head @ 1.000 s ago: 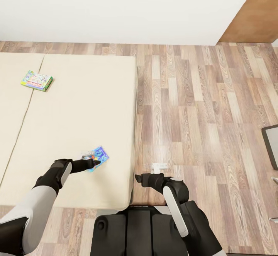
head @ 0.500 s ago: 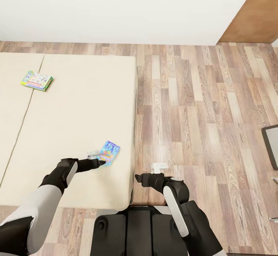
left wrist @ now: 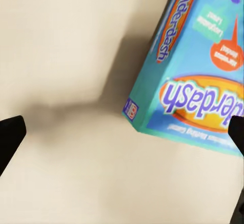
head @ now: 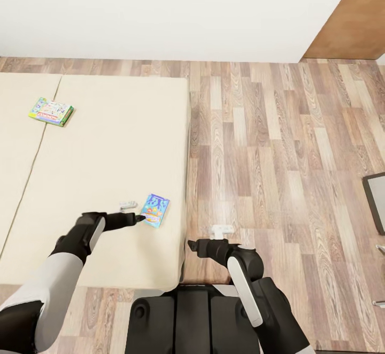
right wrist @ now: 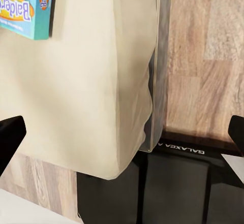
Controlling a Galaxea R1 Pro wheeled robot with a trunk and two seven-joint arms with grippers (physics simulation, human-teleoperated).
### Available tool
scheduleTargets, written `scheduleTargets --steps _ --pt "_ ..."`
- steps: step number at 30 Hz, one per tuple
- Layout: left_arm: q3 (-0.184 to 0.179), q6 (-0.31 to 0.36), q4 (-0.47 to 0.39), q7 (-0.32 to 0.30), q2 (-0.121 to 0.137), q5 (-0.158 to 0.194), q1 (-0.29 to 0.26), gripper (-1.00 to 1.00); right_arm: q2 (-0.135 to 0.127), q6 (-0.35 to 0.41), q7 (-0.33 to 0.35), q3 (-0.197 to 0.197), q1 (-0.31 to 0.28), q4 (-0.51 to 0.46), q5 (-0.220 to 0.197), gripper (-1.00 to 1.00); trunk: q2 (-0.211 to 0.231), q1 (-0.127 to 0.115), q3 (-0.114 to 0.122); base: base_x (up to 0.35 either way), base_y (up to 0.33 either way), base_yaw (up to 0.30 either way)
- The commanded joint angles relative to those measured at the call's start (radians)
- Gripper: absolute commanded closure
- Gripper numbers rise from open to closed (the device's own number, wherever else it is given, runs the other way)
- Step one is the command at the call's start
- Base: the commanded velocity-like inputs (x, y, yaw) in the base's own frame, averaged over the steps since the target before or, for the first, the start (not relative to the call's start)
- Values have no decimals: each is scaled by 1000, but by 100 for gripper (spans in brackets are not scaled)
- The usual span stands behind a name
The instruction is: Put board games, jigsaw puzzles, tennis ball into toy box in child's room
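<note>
Head view: small blue board game [head: 155, 210] lies flat on bed [head: 96, 145] near its right edge, green-edged board game [head: 51, 111] far back left. Left gripper [head: 135, 212] fingers spread, tips just beside blue box, nothing held. Right gripper [head: 206, 239] over wood floor [head: 278, 145], open or closed unclear.

Left wrist: blue box on mattress between wide-apart fingertips [left wrist: 10, 137].

Right wrist: fingertips [right wrist: 11, 135] wide apart, empty, bed corner below.

The bed [head: 96, 145] is showing a plain beige mattress. On it the small board game [head: 155, 210] is showing a bright blue cover with an orange oval edged in yellow and blue lettering; the other board game [head: 51, 111] is showing a green edge around a multicolour top. The floor [head: 278, 145] is showing brown and grey wood-grain planks, the wall [head: 176, 12] plain white.
</note>
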Motion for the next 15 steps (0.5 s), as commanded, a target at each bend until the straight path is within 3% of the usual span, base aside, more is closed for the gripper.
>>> scheduleTargets --steps 1,4,8,15 --pt "4 7 -5 -17 2 -6 0 -100 0 4 -10 1 0 -1 -10 -100 -2 1 -1 0 0 0" --pt "5 9 -14 -88 28 -8 0 -100 0 4 -10 1 0 -1 -10 -100 -2 1 -1 0 0 0" --pt "6 11 -27 -132 49 -9 -1 -100 0 5 -10 1 0 -1 -10 -100 -2 1 -1 0 0 0" --pt "9 11 -39 -110 52 -10 -1 -100 0 4 -10 1 0 -1 -10 -100 -2 1 -1 0 0 0"
